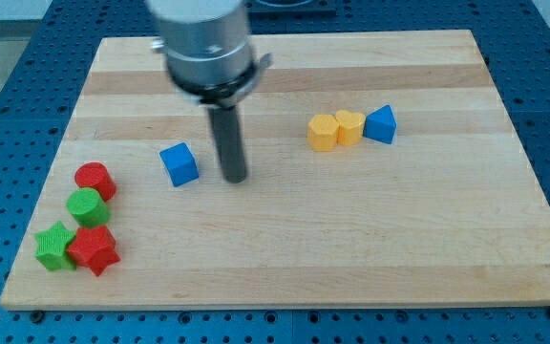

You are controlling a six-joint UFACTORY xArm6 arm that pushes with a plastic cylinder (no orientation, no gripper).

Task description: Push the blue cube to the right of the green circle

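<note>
My tip (236, 179) sits on the desk (285, 258), just beside the blue cube (179, 163), on the cube's right in the view. A narrow strip of bare wood shows between them, so no contact as far as I can tell. My end effector is a plain rod: nothing to open or close, nothing held.

Layout relative to my tip:
- blue cube: just to the view's left, slightly higher up.
- green circle (86, 205): further left and lower, well apart from my tip. It sits in a tight cluster with the red circle (95, 180) above it, the red star (94, 249) below it and the green star (54, 246) lower left.
- yellow hexagon (323, 133), yellow heart (349, 126) and blue triangle (381, 124): in a touching row off to the view's right and a little up. Not involved.

Progress: the cube already lies to the right of the green circle but well apart from it and higher in the view. I judge the task partly done at best; the cube needs to come down and left to rest near the circle's right side.

What is left: my tip is on the correct side for a leftward push, but I need to be somewhat above the cube too. Risk: overshooting into the cluster and knocking the red circle or red star.
</note>
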